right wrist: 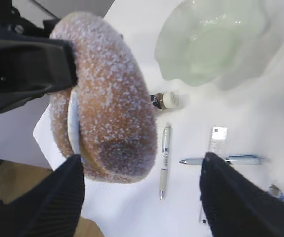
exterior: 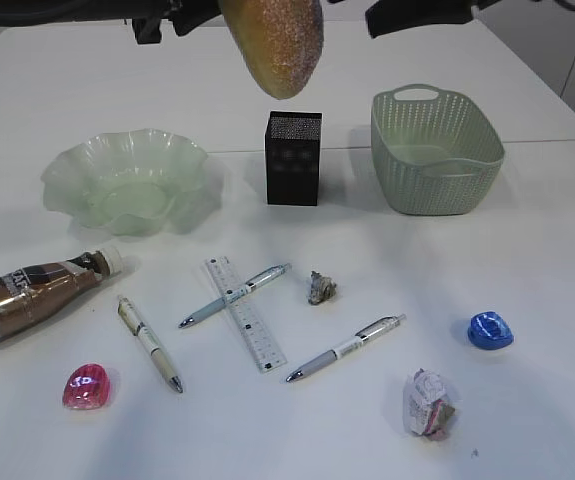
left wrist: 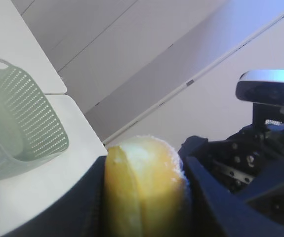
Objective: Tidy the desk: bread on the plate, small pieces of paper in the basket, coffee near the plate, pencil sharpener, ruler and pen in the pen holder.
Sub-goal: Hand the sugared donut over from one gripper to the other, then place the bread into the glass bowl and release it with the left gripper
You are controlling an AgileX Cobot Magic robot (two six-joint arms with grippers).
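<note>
Gripping the bread (left wrist: 142, 192), the left tool (left wrist: 144, 197) is mostly cropped; right tool (right wrist: 142, 197) gapes empty.

bread (exterior: 279, 45): speckled matt crust | plate (exterior: 127, 180): translucent glass | basket (exterior: 435, 150): perforated plastic | pen holder (exterior: 293, 158): black mesh

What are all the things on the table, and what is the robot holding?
bread: 1, golden-brown, up in the air, gripped by the left gripper
plate: 1, pale green, back left
pen holder: 1, black, back middle
basket: 1, sage green, back right
coffee: 1, brown, lying front left
ruler: 1, clear, middle front
pens: 3, white and silver, around the ruler
pencil sharpeners: 2, pink front left, blue right
paper pieces: 2, crumpled, middle and front right
left gripper: 1, black, shut on bread
right gripper: 1, black, open beside the bread
</note>
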